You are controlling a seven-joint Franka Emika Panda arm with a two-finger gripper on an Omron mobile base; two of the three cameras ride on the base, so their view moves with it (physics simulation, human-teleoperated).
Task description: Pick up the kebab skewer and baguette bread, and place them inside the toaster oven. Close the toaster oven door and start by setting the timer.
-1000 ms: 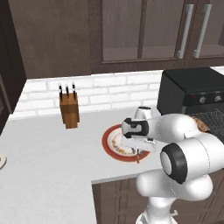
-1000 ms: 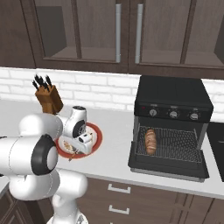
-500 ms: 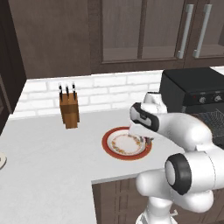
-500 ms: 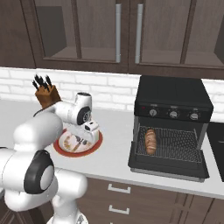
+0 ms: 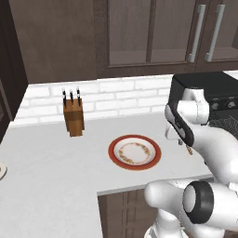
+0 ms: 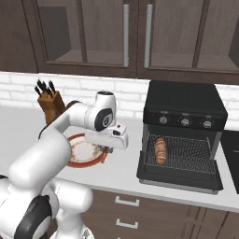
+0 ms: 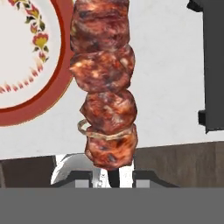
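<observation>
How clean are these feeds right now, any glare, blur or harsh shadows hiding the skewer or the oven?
Left base view: flat even light, no glare on the plate. Right base view: toaster oven interior dim, baguette bread still readable. Hand view: kebab skewer close, slightly soft; gripper shut on it.

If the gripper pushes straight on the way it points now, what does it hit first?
Probably the bare countertop beside the plate: the gripper, shut on the kebab skewer, points down at it. Depth is unclear.
</observation>
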